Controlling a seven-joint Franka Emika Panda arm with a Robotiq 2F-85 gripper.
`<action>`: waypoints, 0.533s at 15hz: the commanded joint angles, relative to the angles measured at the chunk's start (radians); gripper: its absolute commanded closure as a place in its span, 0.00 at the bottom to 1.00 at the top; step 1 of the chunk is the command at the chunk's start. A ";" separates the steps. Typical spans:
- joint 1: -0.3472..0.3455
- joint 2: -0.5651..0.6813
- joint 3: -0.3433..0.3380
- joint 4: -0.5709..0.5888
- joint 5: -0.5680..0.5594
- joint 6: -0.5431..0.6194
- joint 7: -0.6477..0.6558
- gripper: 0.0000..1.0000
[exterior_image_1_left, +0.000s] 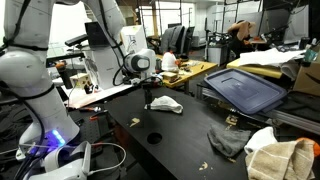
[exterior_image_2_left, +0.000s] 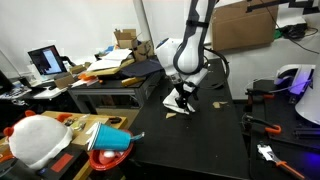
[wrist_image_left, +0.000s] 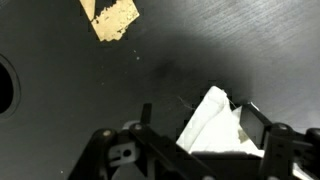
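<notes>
A crumpled white cloth (wrist_image_left: 213, 125) lies on the black table (wrist_image_left: 200, 50). In the wrist view it sits between my gripper's (wrist_image_left: 198, 125) two dark fingers and leans against the right one (wrist_image_left: 255, 122). The jaws stand wide apart around the cloth and do not pinch it. In both exterior views the gripper (exterior_image_1_left: 147, 99) (exterior_image_2_left: 182, 99) hangs low over the table, its fingertips down at the white cloth (exterior_image_1_left: 166, 104) (exterior_image_2_left: 174, 104).
A tan scrap (wrist_image_left: 112, 17) and a round hole (wrist_image_left: 4, 85) mark the tabletop near the gripper. A grey rag (exterior_image_1_left: 228, 142) and a beige towel (exterior_image_1_left: 282, 160) lie farther along the table, and a blue bin lid lies on a bench beside it. A cluttered side bench holds a computer monitor.
</notes>
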 joint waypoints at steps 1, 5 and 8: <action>0.010 0.010 -0.020 -0.004 -0.003 0.020 -0.012 0.42; 0.010 0.002 -0.027 -0.007 -0.002 0.022 -0.015 0.73; 0.009 -0.022 -0.022 -0.021 0.001 0.029 -0.024 0.95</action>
